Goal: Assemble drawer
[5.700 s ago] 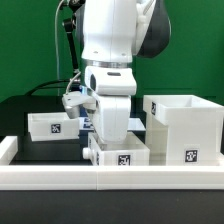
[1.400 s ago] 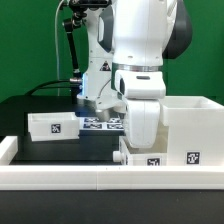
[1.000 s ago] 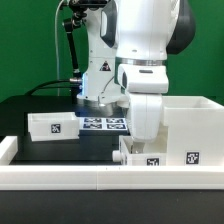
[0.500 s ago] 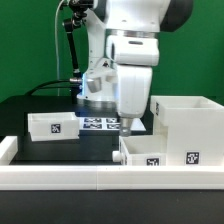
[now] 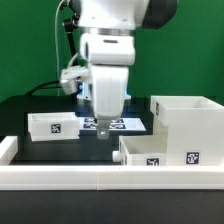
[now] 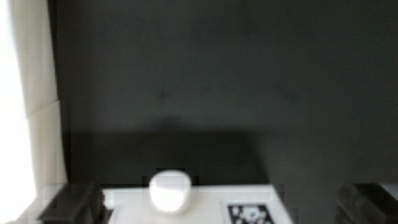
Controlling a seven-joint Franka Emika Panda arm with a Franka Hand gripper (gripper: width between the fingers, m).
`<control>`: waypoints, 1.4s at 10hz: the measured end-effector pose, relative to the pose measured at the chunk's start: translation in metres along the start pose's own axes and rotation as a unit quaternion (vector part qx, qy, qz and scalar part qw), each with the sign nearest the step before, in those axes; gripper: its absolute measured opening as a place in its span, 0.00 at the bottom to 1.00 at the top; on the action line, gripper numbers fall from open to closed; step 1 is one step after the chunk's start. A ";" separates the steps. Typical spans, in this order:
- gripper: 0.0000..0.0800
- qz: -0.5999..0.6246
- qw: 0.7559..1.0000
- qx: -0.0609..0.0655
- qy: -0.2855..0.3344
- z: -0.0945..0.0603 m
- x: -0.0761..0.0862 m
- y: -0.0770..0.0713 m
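The drawer's tall white shell (image 5: pixel 186 126) stands at the exterior view's right. One small tray (image 5: pixel 148 151) sits in front against the shell's left side. The other tray (image 5: pixel 54 125) stands apart at the left. My gripper (image 5: pixel 103 131) hangs above the black table between the two trays, open and empty. In the wrist view my gripper (image 6: pixel 224 202) has its dark fingertips (image 6: pixel 73 201) wide apart. Between them shows a white tray (image 6: pixel 205 196) with a round knob (image 6: pixel 169 190) and a tag (image 6: pixel 249 213).
The marker board (image 5: pixel 118 123) lies on the table behind my gripper. Low white border rails (image 5: pixel 100 176) run along the front and also show in the wrist view (image 6: pixel 18 90). The black table (image 6: pixel 214 80) fills most of the wrist view.
My arm has lifted off the front tray and swung to the exterior view's left. That tray stays beside the shell, where it was moved from the centre.
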State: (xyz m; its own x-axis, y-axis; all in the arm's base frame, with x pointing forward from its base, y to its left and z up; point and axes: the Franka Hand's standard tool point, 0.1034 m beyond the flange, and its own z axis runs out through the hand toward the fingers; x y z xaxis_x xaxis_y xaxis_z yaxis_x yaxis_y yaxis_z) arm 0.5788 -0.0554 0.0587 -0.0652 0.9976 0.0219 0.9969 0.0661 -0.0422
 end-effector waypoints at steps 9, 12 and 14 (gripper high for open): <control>0.81 -0.005 0.993 0.016 0.114 0.037 0.022 0.009; 0.81 -0.003 0.993 0.016 0.116 0.038 0.025 0.011; 0.81 -0.003 0.993 0.016 0.116 0.039 0.026 0.010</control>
State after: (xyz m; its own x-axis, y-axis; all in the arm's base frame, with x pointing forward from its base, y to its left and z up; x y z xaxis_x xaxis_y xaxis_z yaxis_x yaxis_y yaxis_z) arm 0.5858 -0.0284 0.0201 -0.0554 0.9662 0.2519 0.9944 0.0763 -0.0738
